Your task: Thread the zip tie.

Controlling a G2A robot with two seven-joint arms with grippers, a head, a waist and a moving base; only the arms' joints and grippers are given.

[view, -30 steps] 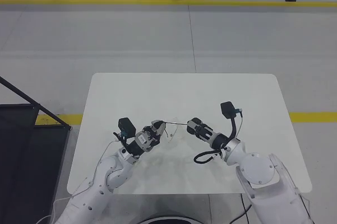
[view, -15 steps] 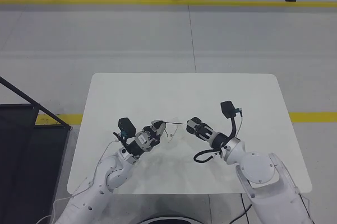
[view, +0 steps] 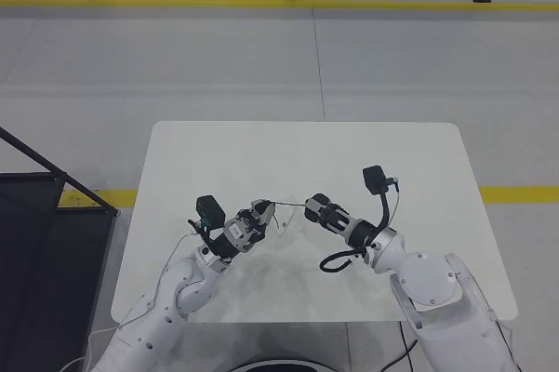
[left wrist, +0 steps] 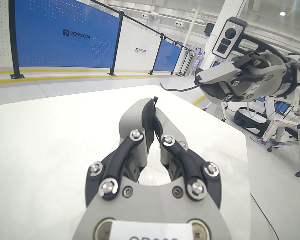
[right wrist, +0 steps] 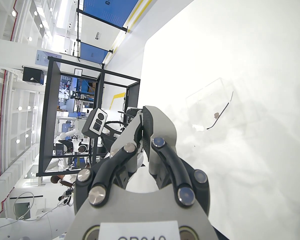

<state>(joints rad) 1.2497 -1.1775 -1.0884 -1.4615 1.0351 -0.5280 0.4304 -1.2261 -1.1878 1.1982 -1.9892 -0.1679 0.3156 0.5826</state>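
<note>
A thin black zip tie point(view: 288, 205) spans the small gap between my two grippers above the middle of the white table point(view: 391, 158). My left gripper point(view: 260, 208) is shut on its head end, and the square head point(left wrist: 155, 99) pokes out past the left gripper's fingertips point(left wrist: 153, 106). My right gripper point(view: 311, 206) is shut on the tail end. In the left wrist view the right gripper point(left wrist: 198, 82) holds the tail point(left wrist: 177, 90), whose free tip points toward the head, a short way above it. The right gripper's fingers point(right wrist: 143, 112) are pressed together.
A clear plastic piece point(right wrist: 215, 101) lies on the table under the grippers, with a short black strip point(right wrist: 220, 114) on it. A dark frame point(view: 28, 242) stands off the table's left side. The table's far half is bare.
My right gripper has shifted slightly left toward the left gripper, carrying the tail closer to the head. The left arm has stayed still.
</note>
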